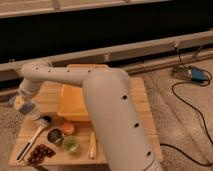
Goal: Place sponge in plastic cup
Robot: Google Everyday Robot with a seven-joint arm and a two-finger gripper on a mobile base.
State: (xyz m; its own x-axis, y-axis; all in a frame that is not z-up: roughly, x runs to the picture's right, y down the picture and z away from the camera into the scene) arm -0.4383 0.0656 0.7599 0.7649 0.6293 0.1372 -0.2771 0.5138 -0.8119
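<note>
My gripper (23, 104) is at the far left of the wooden table (137, 100), over its left edge. It is empty and opening. The gripper hangs above table height. A small white round thing (45, 119), which looks like the plastic cup, stands on the table just to the lower right of the gripper. My arm (100, 100) reaches across the table from the lower right and hides the table's middle.
A yellow tray (72, 102) lies behind the arm. Toward the front left stand a dark cup (55, 135), an orange cup (68, 128) and a green cup (71, 145), with grapes (40, 151), a long utensil (31, 142) and a pale stick (92, 145). A cable and a blue device (197, 75) lie on the floor at the right.
</note>
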